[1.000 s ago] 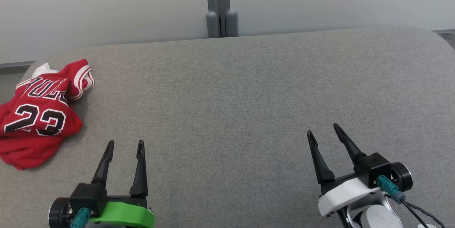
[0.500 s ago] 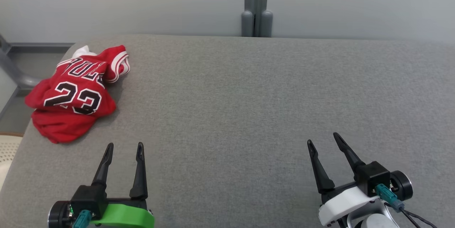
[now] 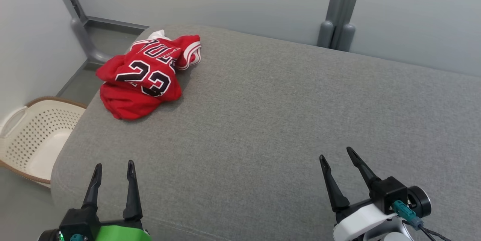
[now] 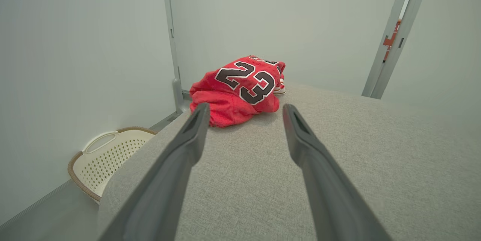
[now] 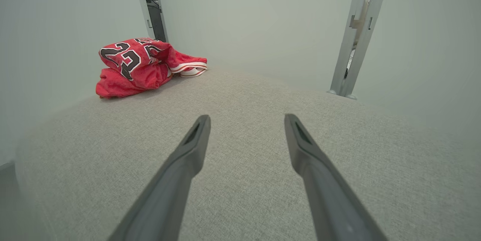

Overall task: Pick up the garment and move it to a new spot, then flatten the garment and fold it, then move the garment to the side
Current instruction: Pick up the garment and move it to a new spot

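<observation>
Garment point(image 3: 144, 79): red basketball jersey with white and black trim and the number 23 in black edged with white. It lies crumpled in a loose heap, number side up. Location: far left corner of the surface point(image 3: 282, 113), close to its rounded edge.

Surface: grey woven fabric covering, broad, with rounded corners.

Left jaws: on a green mount at the lower left of the head view. The two dark fingers point(image 3: 93, 186) stand spread wide apart, released, with nothing between them. They hang over the near left edge of the surface and are well apart from the garment. In the left wrist view the garment point(image 4: 240, 87) lies ahead, framed between the two fingertips point(image 4: 199, 115) and beyond them.

Right jaws: on a white mount at the lower right of the head view. The fingers point(image 3: 330, 188) are spread equally wide, released and holding nothing. They are over the near right part of the surface. In the right wrist view the garment point(image 5: 139, 66) sits far off to the upper left, across bare grey fabric.

Basket point(image 3: 37, 135): cream, perforated, with a brown rim. It stands on the floor just off the left end of the surface.

Post point(image 3: 340, 8): grey, upright against the pale wall behind the far edge.
</observation>
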Motion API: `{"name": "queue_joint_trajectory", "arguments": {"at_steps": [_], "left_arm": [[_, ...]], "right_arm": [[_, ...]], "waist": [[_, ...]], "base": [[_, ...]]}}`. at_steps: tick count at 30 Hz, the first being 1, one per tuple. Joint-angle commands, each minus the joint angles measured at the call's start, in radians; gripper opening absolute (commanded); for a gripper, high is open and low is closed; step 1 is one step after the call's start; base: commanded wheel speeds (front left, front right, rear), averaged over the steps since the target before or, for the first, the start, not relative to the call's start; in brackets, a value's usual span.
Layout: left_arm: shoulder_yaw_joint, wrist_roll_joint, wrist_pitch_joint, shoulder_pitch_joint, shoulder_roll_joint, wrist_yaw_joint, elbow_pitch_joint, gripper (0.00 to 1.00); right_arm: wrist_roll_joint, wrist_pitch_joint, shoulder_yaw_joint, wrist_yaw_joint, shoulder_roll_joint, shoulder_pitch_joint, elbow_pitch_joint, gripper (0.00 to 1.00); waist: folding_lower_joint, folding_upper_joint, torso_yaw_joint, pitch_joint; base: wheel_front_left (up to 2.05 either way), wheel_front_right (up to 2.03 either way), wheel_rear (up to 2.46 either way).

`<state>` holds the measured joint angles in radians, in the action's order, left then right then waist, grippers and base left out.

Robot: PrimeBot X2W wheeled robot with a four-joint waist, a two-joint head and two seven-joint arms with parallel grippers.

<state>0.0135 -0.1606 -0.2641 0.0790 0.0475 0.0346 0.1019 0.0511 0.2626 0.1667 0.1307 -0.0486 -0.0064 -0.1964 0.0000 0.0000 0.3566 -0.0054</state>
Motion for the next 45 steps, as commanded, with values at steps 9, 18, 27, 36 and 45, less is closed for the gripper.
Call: {"name": "queue_joint_trajectory", "arguments": {"at_steps": [9, 18, 27, 36, 45], "left_arm": [[-0.027, 0.015, -0.001, 0.036, 0.005, -0.001, 0.009, 1.0], [-0.041, -0.01, -0.001, 0.033, 0.005, 0.004, 0.021, 1.0], [-0.025, 0.008, 0.0, -0.073, 0.005, 0.037, 0.009, 1.0], [-0.026, 0.016, 0.0, -0.425, 0.119, 0.093, 0.106, 1.0], [0.13, -0.206, 0.144, -0.872, 0.265, 0.097, 0.403, 1.0]], "right_arm": [[0.012, 0.003, 0.005, 0.0, -0.003, 0.026, -0.002, 1.0], [0.013, 0.003, 0.021, 0.0, -0.003, 0.007, -0.012, 1.0], [-0.022, 0.003, -0.007, 0.0, -0.004, -0.02, -0.002, 1.0], [-0.107, 0.003, -0.027, 0.0, -0.026, -0.081, 0.014, 1.0], [-0.127, 0.003, -0.038, 0.0, -0.087, -0.141, 0.048, 1.0]], "waist": [[0.0, 0.0, 0.101, -0.035], [0.0, 0.0, 0.113, -0.018], [0.0, 0.0, 0.104, 0.067], [0.0, 0.0, 0.031, 0.227], [0.0, 0.0, -0.029, 0.39]], "base": [[0.0, 0.0, 0.0], [0.0, 0.0, 0.0], [0.0, 0.0, 0.0], [0.0, 0.0, 0.0], [0.0, 0.0, 0.0]]}}
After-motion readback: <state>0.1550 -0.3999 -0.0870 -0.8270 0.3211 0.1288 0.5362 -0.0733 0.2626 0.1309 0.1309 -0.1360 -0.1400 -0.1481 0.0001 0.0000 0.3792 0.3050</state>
